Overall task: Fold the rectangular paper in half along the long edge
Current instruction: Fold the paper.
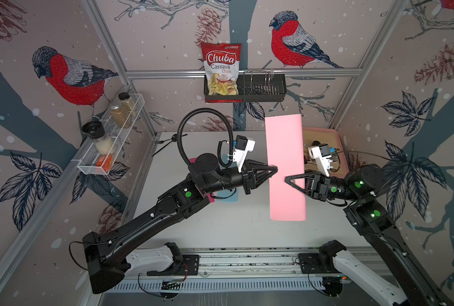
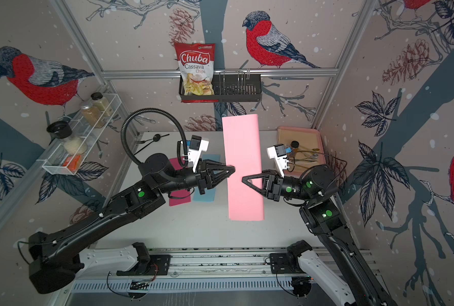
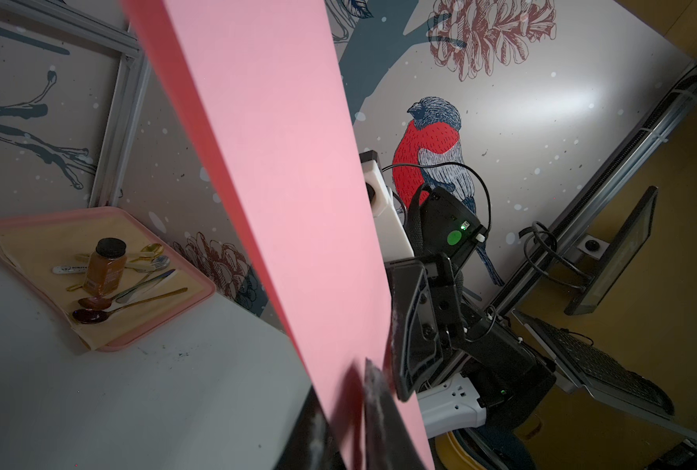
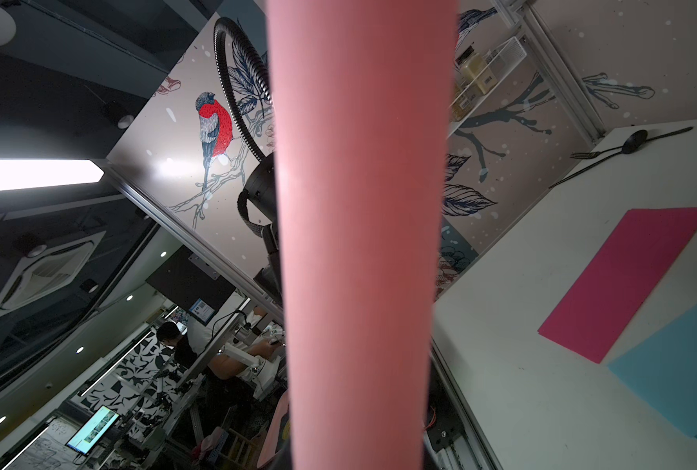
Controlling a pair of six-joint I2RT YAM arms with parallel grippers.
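1. Starting close in: the pink paper (image 1: 285, 148) is up off the desk (image 1: 233, 227), right of the middle. Its long side runs from near to far, and its far end shows against the back wall in both top views.
2. Left gripper (image 1: 273, 169) is at the paper's left long edge. In the left wrist view its fingers (image 3: 379, 407) sit on either side of the sheet, but I cannot tell whether they are pinching it.
3. Right gripper (image 1: 286, 178) reaches in from the right edge, with one finger across the paper's upper face. The right wrist view is crossed down the middle by the paper (image 4: 359, 244), bulging towards that camera like a rounded loop. Clenched or released, I cannot tell.
4. Under the left arm, a magenta sheet (image 2: 178, 198) and a blue sheet (image 2: 204, 196) lie flat, just beside each other.
5. Far right corner: a pink tray (image 2: 309, 144) carrying a dark-capped jar (image 3: 106, 264) and some spoons (image 3: 94, 315).
6. Far left corner: a black spoon (image 2: 156, 137) and a fork (image 4: 582, 154).
7. Back wall: a chips bag (image 1: 221, 69) stands in a black basket (image 1: 268, 90).
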